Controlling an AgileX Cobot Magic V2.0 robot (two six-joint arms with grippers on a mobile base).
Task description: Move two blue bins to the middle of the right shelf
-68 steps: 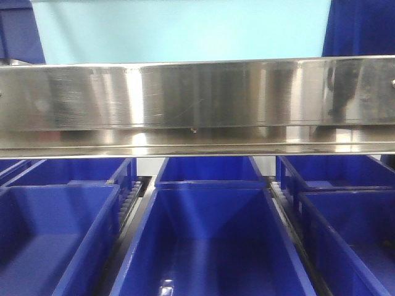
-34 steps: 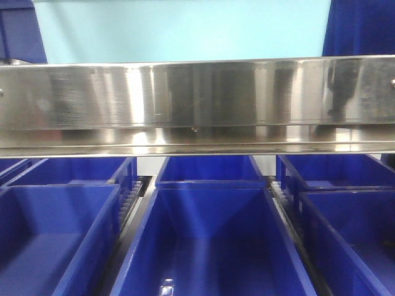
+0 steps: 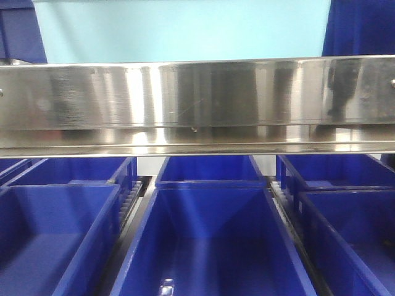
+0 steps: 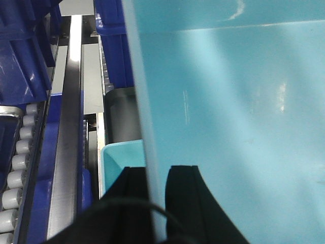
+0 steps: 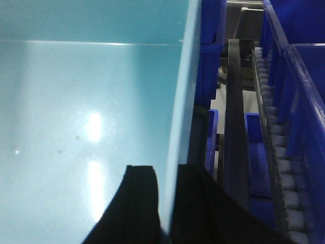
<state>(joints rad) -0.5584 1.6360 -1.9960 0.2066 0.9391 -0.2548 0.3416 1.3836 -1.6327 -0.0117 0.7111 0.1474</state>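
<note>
Wrist views: L fingers [image 4: 185, 203], R fingers [image 5: 142, 203] clamp pale bin [image 4: 233, 127] walls.

Large pale sky-blue plastic bin [image 3: 179, 28], smooth plain walls, upright, above and behind the wide brushed stainless-steel front rail [image 3: 197, 102] of the metal shelf. Clamped at both side walls: left gripper [image 4: 158, 178] astride one, right gripper [image 5: 166, 178] astride the other. Corner of a second pale sky-blue bin [image 4: 122, 160] just beneath its left wall.

left claw [image 4: 157, 175] fingers clamped close together, right claw [image 5: 166, 175] clamped likewise
</note>
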